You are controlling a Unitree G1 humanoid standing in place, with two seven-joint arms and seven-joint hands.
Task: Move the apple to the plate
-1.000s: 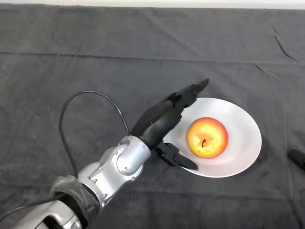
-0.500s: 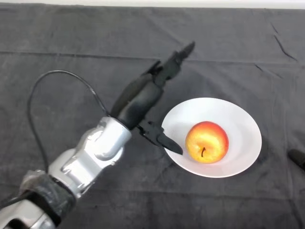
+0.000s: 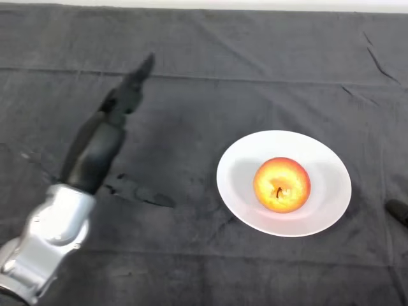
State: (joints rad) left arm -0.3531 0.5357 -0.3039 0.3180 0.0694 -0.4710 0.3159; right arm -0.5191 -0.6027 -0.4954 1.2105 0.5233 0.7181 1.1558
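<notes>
A red and yellow apple (image 3: 282, 184) sits stem up in the middle of the white plate (image 3: 325, 166), right of centre on the dark cloth. My left hand (image 3: 102, 137) is raised over the cloth well to the left of the plate, apart from both. Its fingers are stretched out straight, pointing up and to the right, and they hold nothing. The thumb shows only as a dark streak low beside the hand.
A small dark object (image 3: 398, 211) lies at the right edge of the view, just beyond the plate. The dark cloth (image 3: 210, 70) covers the whole table, with a fold line running across the far side.
My hand has drawn away from the plate, moving left and up across the cloth. The apple has stayed on the plate, shifting only slightly.
</notes>
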